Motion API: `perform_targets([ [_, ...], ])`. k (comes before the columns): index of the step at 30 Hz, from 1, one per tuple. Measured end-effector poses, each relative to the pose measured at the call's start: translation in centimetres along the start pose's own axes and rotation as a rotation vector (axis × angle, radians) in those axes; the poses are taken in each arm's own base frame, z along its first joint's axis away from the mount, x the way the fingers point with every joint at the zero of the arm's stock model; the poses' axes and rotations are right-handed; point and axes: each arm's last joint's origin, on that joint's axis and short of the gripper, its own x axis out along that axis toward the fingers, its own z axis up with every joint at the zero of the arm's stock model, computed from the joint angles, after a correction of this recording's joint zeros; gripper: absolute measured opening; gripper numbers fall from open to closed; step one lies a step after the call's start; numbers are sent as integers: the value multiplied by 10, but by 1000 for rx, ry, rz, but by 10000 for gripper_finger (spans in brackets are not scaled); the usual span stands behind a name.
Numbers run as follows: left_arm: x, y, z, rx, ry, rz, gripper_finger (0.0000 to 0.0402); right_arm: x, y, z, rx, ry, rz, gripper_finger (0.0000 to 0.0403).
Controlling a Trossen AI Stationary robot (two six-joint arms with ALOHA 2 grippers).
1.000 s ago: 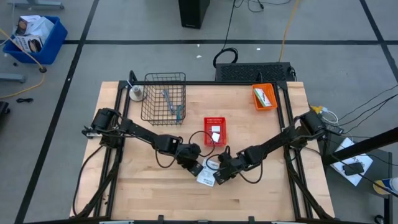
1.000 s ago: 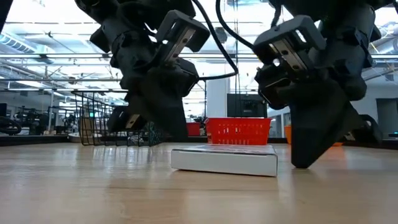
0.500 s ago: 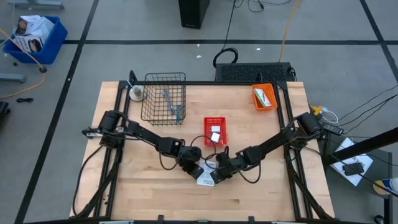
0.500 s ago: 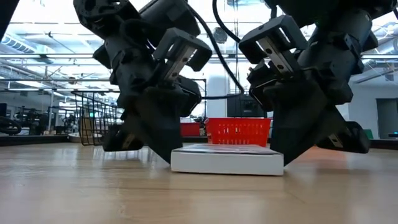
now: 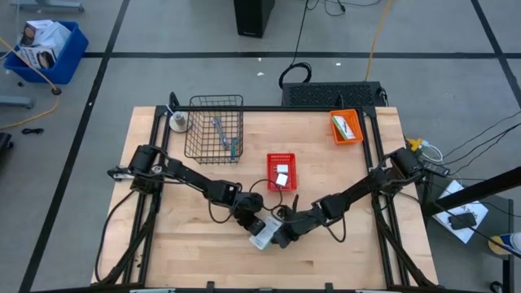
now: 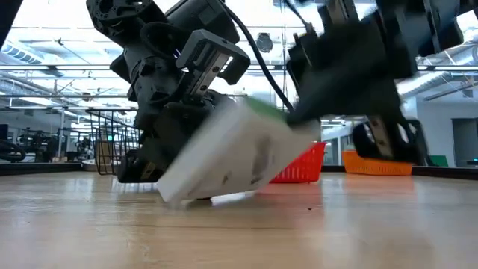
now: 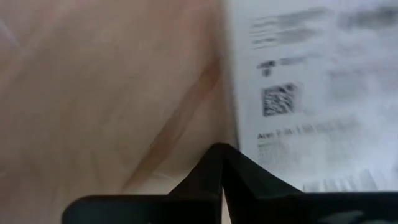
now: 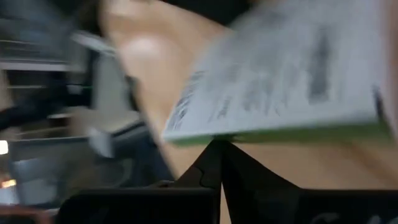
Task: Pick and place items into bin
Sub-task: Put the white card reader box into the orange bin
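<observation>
Levering the white packet (image 6: 228, 153) up off the tabletop (image 5: 187, 244), I keep both hands clenched: left hand (image 5: 254, 224) bracing its low edge, right hand (image 5: 281, 236) seemingly wedged beneath. Push slowly, or it flips away from the red bin (image 5: 282, 171).

The left gripper's (image 7: 222, 163) closed dark fingers meet at a point beside a white printed packet (image 7: 311, 93) on the wooden table (image 7: 93, 93).

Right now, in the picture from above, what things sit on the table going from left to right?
Wire basket → left gripper → white packet → red bin → orange bin.
</observation>
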Motion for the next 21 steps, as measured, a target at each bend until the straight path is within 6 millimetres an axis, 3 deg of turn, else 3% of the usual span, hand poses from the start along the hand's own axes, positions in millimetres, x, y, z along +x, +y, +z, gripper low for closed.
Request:
perform_targets([
  [21, 1, -3, 2, -16, -22, -37, 9, -1, 4, 9, -29, -140, 27, 0],
])
